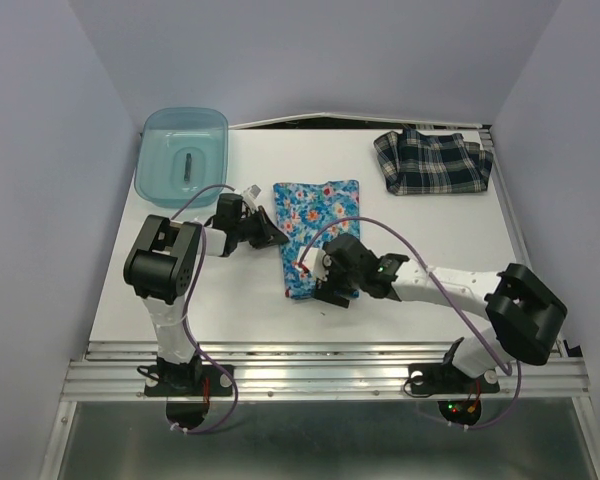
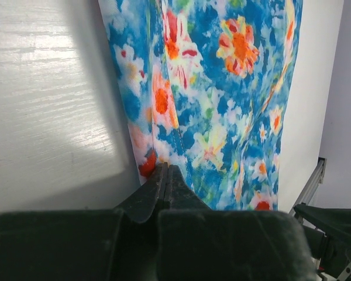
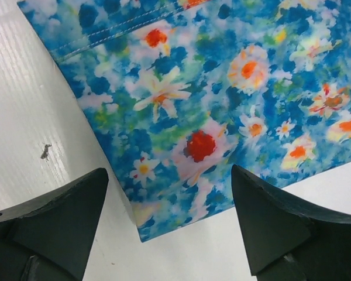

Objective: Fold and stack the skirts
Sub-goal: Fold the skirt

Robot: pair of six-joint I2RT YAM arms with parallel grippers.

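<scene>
The bright blue floral skirt (image 1: 315,225) lies flat in the middle of the table as a broad rectangle. It also shows in the left wrist view (image 2: 222,99) and the right wrist view (image 3: 210,88). My left gripper (image 1: 276,236) is shut, with its tips (image 2: 165,171) touching the skirt's left edge; no cloth shows between the jaws. My right gripper (image 1: 320,285) is open and empty, and hovers (image 3: 169,175) over the skirt's near corner. The navy-and-white plaid skirt (image 1: 435,162) lies crumpled at the back right, away from both grippers.
A translucent teal bin (image 1: 160,175) stands at the back left with a small dark object (image 1: 187,163) in it. The white table (image 1: 200,300) ends at a metal rail along the front.
</scene>
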